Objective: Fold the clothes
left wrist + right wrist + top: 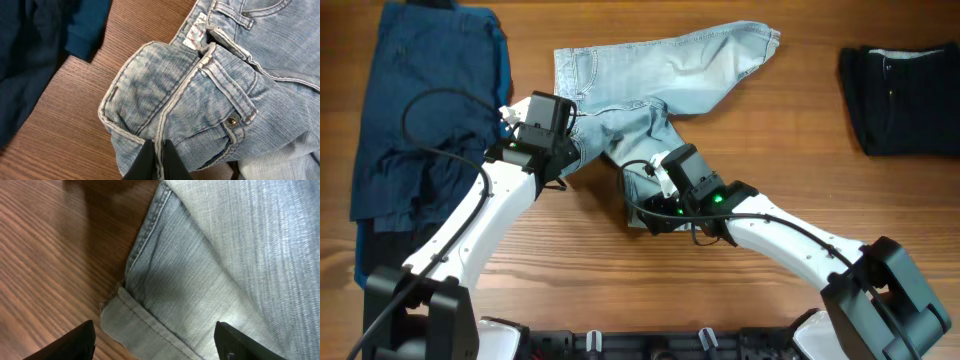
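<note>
Your left pincer (159, 157) is closed, and it looks to be pinching a bunched fold at the waistband (200, 95) of the denim shorts (670, 70). The wrist view shows only the tips, so take the grip itself as likely rather than certain. Your right pincer (155, 340) stands open, its fingers (70, 342) wide apart on either side of the cuffed hem (145, 327) of one leg. You cannot tell from here whether they touch the cloth.

The shorts lie mid-desk (800, 180), with one leg stretched toward the far right and the other running down to the right pincer. A rumpled navy pile (420, 110) sits at the left edge, just beside the waistband. A dark folded garment (900, 100) lies at the far right, well apart from the shorts.
</note>
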`<state>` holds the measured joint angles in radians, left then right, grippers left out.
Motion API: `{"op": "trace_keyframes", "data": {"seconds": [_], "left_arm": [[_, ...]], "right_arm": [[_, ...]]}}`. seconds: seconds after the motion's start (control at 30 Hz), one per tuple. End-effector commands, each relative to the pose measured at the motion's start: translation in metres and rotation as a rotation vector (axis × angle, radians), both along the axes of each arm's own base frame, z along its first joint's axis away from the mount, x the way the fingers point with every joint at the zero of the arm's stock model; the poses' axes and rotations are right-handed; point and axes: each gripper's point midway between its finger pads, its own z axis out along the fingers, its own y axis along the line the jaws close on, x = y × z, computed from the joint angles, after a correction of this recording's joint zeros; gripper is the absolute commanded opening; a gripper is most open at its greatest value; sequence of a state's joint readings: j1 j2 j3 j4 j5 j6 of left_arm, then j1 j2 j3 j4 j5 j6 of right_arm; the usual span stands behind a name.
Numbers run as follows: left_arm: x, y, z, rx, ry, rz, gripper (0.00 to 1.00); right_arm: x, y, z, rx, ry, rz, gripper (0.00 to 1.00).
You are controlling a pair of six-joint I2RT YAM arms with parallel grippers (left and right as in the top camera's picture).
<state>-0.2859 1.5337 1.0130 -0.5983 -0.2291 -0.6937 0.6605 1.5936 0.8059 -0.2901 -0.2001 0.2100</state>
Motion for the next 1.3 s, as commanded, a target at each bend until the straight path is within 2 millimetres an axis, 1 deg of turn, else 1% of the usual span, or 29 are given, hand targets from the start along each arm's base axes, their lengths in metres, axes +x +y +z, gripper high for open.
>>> {"op": "trace_keyframes", "data": {"seconds": [0.0, 0.13, 0.2, 0.23, 0.33, 0.43, 0.47, 0.5, 0.53, 0.6, 0.63, 0.67, 0.7, 0.73, 0.83, 0.87, 0.9, 0.97, 1.07, 1.1, 1.13, 1.2, 1.27], "left_arm": [[0.006, -0.005, 0.005, -0.023, -0.016, -0.016, 0.04], [0.008, -0.006, 0.007, -0.027, -0.029, -0.016, 0.04], [0.008, -0.006, 0.007, -0.027, -0.029, -0.016, 0.04], [0.008, -0.006, 0.007, -0.027, -0.029, -0.016, 0.04], [0.008, -0.006, 0.007, -0.027, -0.029, -0.016, 0.04], [0.008, -0.006, 0.007, -0.026, -0.029, -0.016, 0.04], [0.008, -0.006, 0.007, -0.026, -0.028, -0.016, 0.04], [0.008, -0.006, 0.006, -0.025, -0.026, -0.016, 0.04], [0.008, -0.006, 0.006, -0.025, -0.025, -0.016, 0.04], [0.008, -0.006, 0.006, -0.025, -0.025, -0.016, 0.04], [0.008, -0.006, 0.006, -0.025, -0.026, -0.016, 0.04], [0.008, -0.006, 0.007, -0.026, -0.026, -0.016, 0.04], [0.008, -0.006, 0.007, -0.025, -0.026, -0.016, 0.04], [0.008, -0.005, 0.007, -0.025, -0.027, -0.015, 0.04], [0.008, -0.003, 0.011, -0.029, -0.038, -0.009, 0.04], [0.009, -0.001, 0.014, -0.031, -0.046, -0.003, 0.04], [0.009, 0.003, 0.018, -0.033, -0.056, 0.006, 0.04], [0.009, 0.013, 0.029, -0.040, -0.083, 0.033, 0.04], [0.005, 0.030, 0.050, -0.049, -0.132, 0.076, 0.04], [0.004, 0.035, 0.057, -0.051, -0.148, 0.091, 0.04], [0.002, 0.046, 0.068, -0.054, -0.175, 0.118, 0.04], [-0.002, 0.062, 0.080, -0.056, -0.208, 0.162, 0.04], [-0.007, 0.083, 0.091, -0.055, -0.237, 0.220, 0.04]], "right_arm": [[0.002, 0.004, -0.004, -0.039, -0.035, 0.033, 0.77], [-0.007, 0.023, -0.008, -0.072, -0.094, 0.103, 0.79], [-0.009, 0.027, -0.012, -0.097, -0.115, 0.113, 0.79], [-0.009, 0.025, -0.016, -0.120, -0.121, 0.111, 0.79], [-0.007, 0.016, -0.038, -0.191, -0.107, 0.095, 0.77], [-0.005, 0.008, -0.061, -0.241, -0.075, 0.036, 0.72], [-0.005, 0.006, -0.065, -0.248, -0.068, 0.019, 0.71], [-0.004, 0.004, -0.068, -0.256, -0.065, -0.008, 0.65], [-0.002, 0.002, -0.068, -0.259, -0.065, -0.040, 0.55], [0.002, 0.000, -0.064, -0.252, -0.070, -0.093, 0.27], [0.003, 0.001, -0.059, -0.241, -0.065, -0.115, 0.13], [0.004, 0.001, -0.052, -0.234, -0.055, -0.143, 0.04], [0.005, 0.002, -0.045, -0.230, -0.050, -0.154, 0.04], [0.005, 0.002, -0.033, -0.226, -0.046, -0.165, 0.04], [0.001, -0.006, 0.016, -0.217, -0.030, -0.197, 0.04], [0.000, -0.012, 0.037, -0.216, -0.031, -0.206, 0.04], [0.000, -0.020, 0.054, -0.213, -0.032, -0.222, 0.04], [0.000, -0.040, 0.094, -0.184, -0.036, -0.265, 0.04], [0.006, -0.067, 0.133, -0.117, -0.057, -0.309, 0.04], [0.007, -0.073, 0.139, -0.107, -0.063, -0.314, 0.04], [0.010, -0.088, 0.148, -0.098, -0.070, -0.329, 0.04], [0.011, -0.107, 0.150, -0.098, -0.059, -0.337, 0.04], [0.013, -0.131, 0.146, -0.134, -0.037, -0.368, 0.04]]}}
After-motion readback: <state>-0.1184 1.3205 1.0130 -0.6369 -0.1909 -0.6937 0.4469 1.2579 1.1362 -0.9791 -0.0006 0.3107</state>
